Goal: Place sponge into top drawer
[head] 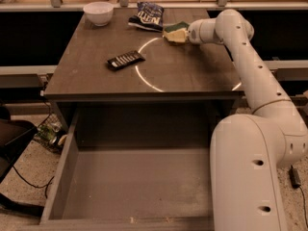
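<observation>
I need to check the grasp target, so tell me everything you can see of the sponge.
The sponge is a small, soft-looking block: pale yellow foam with a dark green scouring layer on top, lying roughly flat. It is at the far part of the cabinet top, just right of the blue snack bag. The gripper is at its right end, against it. Whether the sponge rests on the surface or is lifted slightly cannot be told.
</observation>
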